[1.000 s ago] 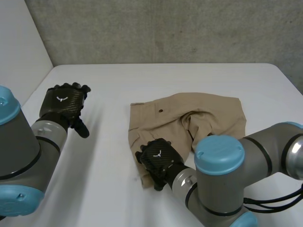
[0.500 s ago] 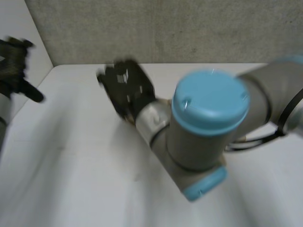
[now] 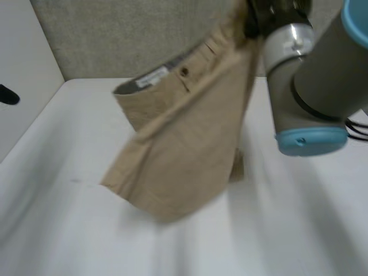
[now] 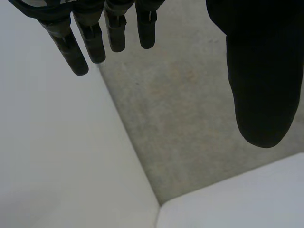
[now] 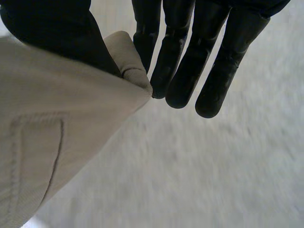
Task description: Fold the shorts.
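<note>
The tan shorts (image 3: 178, 138) hang in the air above the white table (image 3: 299, 230), waistband and button uppermost, their lower edge near the table's middle. My right hand (image 3: 269, 12) is high up at the shorts' top corner. In the right wrist view its thumb and fingers (image 5: 180, 61) pinch a corner of the shorts (image 5: 52, 137), and a stitched pocket shows below the thumb. My left hand (image 3: 7, 95) is far off at the table's left side, away from the cloth. In its own wrist view the left hand's fingers (image 4: 90, 38) are straight and hold nothing.
A grey concrete wall (image 3: 115, 40) runs behind the table and a white side wall (image 3: 23, 52) stands at the left. My right arm's blue-capped elbow (image 3: 313, 138) hangs over the table's right half.
My right hand has shut on the shorts' near edge and swung them up off the table. My left hand has moved out to the left.
</note>
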Robot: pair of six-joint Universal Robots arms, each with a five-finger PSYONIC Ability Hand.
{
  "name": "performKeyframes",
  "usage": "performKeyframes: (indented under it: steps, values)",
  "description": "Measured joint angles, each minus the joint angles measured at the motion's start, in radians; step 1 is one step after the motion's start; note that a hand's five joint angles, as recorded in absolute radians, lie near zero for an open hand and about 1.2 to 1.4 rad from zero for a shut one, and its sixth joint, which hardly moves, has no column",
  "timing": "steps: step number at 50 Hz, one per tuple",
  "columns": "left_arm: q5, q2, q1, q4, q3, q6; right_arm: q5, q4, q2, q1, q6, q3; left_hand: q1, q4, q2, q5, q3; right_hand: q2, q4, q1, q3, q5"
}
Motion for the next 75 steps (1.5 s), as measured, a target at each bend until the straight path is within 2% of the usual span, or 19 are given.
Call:
performKeyframes:
  steps: [11,15,17,18,23,29,40,43,46,47,48,50,54,60,64,67,70,71,75]
  values:
    - [0.064,-0.050,-0.199,-0.045,-0.048,0.002,-0.055,0.004,0.003,-0.201,-0.042,0.345,0.003,0.003,0.003,0.003,0.002,0.000,0.003,0.000,0.000,0.000]
    - [0.059,-0.168,-0.388,-0.096,-0.034,-0.010,-0.115,0.000,0.022,-0.256,0.008,0.457,0.060,0.056,0.060,0.052,0.050,0.000,0.003,0.000,0.000,0.000]
    - [0.022,-0.244,-0.481,-0.115,-0.006,-0.030,-0.134,-0.005,0.025,-0.268,0.033,0.488,0.089,0.087,0.089,0.082,0.078,0.000,0.003,0.000,0.000,0.000]
    - [0.022,-0.244,-0.481,-0.115,-0.006,-0.030,-0.134,-0.005,0.025,-0.268,0.033,0.488,0.089,0.087,0.089,0.082,0.078,0.000,0.003,0.000,0.000,0.000]
    - [-0.134,-0.436,-0.663,-0.152,0.102,-0.097,-0.156,-0.016,0.024,-0.277,0.077,0.532,0.081,0.082,0.085,0.073,0.076,0.000,0.003,0.000,0.000,0.000]
    - [-0.240,-0.603,-0.734,-0.169,0.227,-0.118,-0.163,-0.030,0.019,-0.276,0.090,0.566,0.075,0.068,0.076,0.052,0.063,0.000,0.003,0.000,0.000,0.007]
    - [-0.248,-0.836,-0.734,-0.225,0.457,-0.115,-0.202,-0.055,0.005,-0.288,0.086,0.616,0.098,0.088,0.095,0.082,0.084,0.000,0.003,0.000,0.000,0.009]
    - [-0.243,-0.893,-0.731,-0.243,0.514,-0.115,-0.207,-0.056,-0.001,-0.299,0.084,0.625,0.341,0.313,0.323,0.305,0.312,0.000,0.003,0.000,0.000,0.009]
    - [-0.240,-0.928,-0.728,-0.251,0.552,-0.116,-0.214,-0.057,-0.006,-0.312,0.082,0.631,0.341,0.313,0.323,0.305,0.312,0.000,0.003,0.000,0.000,0.009]
    - [-0.239,-0.932,-0.727,-0.251,0.557,-0.116,-0.218,-0.057,-0.008,-0.317,0.081,0.630,0.699,0.651,0.670,0.634,0.657,0.000,0.003,0.000,0.000,0.009]
    - [-0.239,-0.933,-0.727,-0.251,0.561,-0.116,-0.219,-0.057,-0.008,-0.318,0.080,0.629,0.837,0.793,0.795,0.777,0.781,0.000,0.003,0.000,0.000,0.009]
    - [-0.238,-0.934,-0.726,-0.251,0.565,-0.114,-0.221,-0.056,-0.009,-0.321,0.079,0.627,0.910,0.918,0.924,0.894,0.903,0.000,0.003,0.000,0.000,0.009]
    - [-0.237,-0.928,-0.723,-0.253,0.568,-0.105,-0.225,-0.055,-0.016,-0.329,0.076,0.617,0.910,0.975,0.979,0.912,0.963,0.000,0.003,0.000,0.000,0.009]
    - [-0.241,-0.833,-0.716,-0.253,0.547,-0.068,-0.224,-0.042,-0.074,-0.340,0.079,0.593,0.910,0.979,0.982,0.912,0.966,0.000,0.003,0.000,0.000,0.009]
    - [-0.242,-0.649,-0.671,-0.231,0.514,-0.023,-0.222,-0.033,-0.174,-0.346,0.118,0.578,0.910,0.979,0.982,0.912,0.966,0.000,0.003,0.000,0.000,0.009]
    - [-0.240,-0.492,-0.609,-0.192,0.503,0.013,-0.220,-0.030,-0.279,-0.355,0.220,0.565,0.910,0.979,0.983,0.912,0.968,0.000,0.003,0.000,0.000,0.009]
    - [-0.240,-0.474,-0.601,-0.186,0.502,0.017,-0.219,-0.030,-0.294,-0.356,0.240,0.563,0.910,0.979,0.983,0.912,0.968,0.000,0.003,0.000,0.000,0.009]
    - [-0.231,-0.335,-0.538,-0.136,0.495,0.045,-0.220,-0.022,-0.386,-0.366,0.390,0.555,0.910,0.979,0.984,0.912,0.968,0.000,0.003,0.000,0.000,0.010]
    - [-0.213,-0.262,-0.504,-0.107,0.485,0.056,-0.223,-0.005,-0.429,-0.372,0.488,0.557,0.910,0.979,0.985,0.912,0.968,0.000,0.003,0.013,0.000,0.010]
